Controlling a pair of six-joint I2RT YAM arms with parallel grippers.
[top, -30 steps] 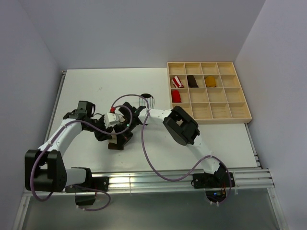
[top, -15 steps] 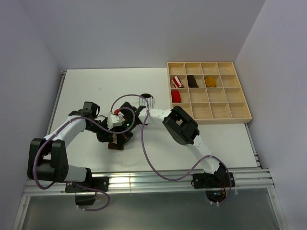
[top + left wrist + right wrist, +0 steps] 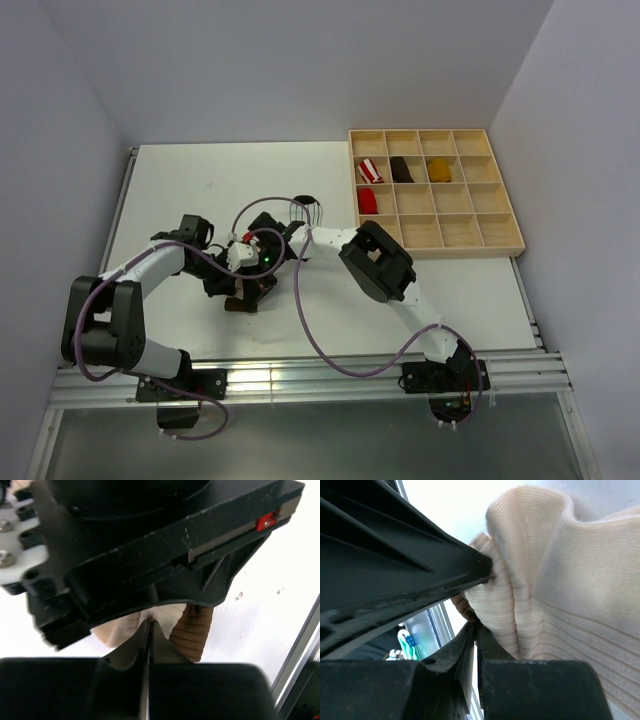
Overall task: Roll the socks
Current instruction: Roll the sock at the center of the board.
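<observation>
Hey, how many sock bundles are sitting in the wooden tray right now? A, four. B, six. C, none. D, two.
A: the tray holds four, with a striped bundle, a brown bundle and a mustard bundle side by side in one row, and a red bundle just below the striped one.

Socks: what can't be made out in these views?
Top external: cream sock mostly under the arms; striped sock too small for detail.
Left wrist: black housing of the other arm covers most of the cream sock.
Right wrist: sock cut by frame edges; roll progress unclear.
</observation>
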